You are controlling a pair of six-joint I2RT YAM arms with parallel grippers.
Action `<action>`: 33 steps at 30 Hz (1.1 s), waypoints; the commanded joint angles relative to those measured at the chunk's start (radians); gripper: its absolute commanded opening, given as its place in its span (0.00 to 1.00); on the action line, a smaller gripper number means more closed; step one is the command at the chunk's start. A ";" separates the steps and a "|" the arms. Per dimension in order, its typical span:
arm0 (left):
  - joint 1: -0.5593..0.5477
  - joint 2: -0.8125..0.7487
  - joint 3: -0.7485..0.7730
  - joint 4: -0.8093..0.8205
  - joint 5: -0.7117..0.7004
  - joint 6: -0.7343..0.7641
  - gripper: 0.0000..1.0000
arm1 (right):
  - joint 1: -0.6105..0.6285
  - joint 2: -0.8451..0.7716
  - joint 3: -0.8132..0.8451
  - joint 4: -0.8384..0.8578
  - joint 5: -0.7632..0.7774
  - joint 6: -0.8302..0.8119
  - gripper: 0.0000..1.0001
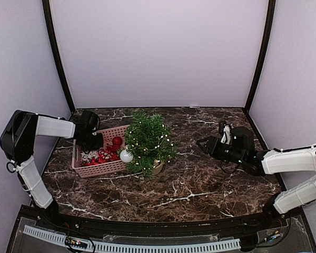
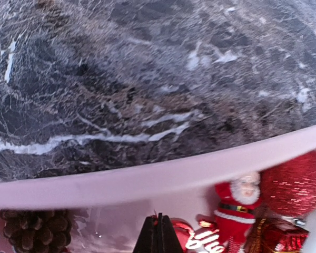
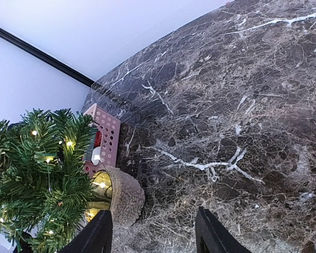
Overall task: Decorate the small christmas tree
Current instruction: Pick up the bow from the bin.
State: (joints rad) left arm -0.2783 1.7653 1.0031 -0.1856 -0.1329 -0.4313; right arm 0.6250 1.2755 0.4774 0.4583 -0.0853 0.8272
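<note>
Pink basket (image 1: 100, 168) has the left gripper (image 2: 158, 240) inside, jaws shut (on what, cannot tell). Tree (image 1: 147, 141) stands at basket's 3 o'clock. Right gripper (image 3: 154, 232) open, empty. Risk: weak pinch, ornaments (image 1: 102, 154) drop on lift.

Surface (image 1: 200, 179) dark brown, white-veined marble; basket (image 1: 97, 168) pink, perforated; small christmas tree (image 1: 147, 139) green with warm-yellow lights (image 3: 69, 143), pot (image 3: 127, 197) tan; inside the basket: red-and-white Santa (image 2: 237, 208), brown pinecone (image 2: 34, 229), glittery red bauble (image 2: 297, 184).

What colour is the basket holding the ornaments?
Pink; the basket shows best in the top external view.
</note>
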 commanded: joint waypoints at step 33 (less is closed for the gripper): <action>0.000 -0.659 -0.177 0.025 0.561 0.180 0.00 | -0.004 -0.090 0.057 -0.061 -0.036 -0.050 0.54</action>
State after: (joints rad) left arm -0.2783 1.2137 0.8547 -0.1566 0.2573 -0.2901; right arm 0.6243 1.2373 0.5095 0.3946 -0.0864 0.8227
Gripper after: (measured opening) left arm 0.011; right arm 0.526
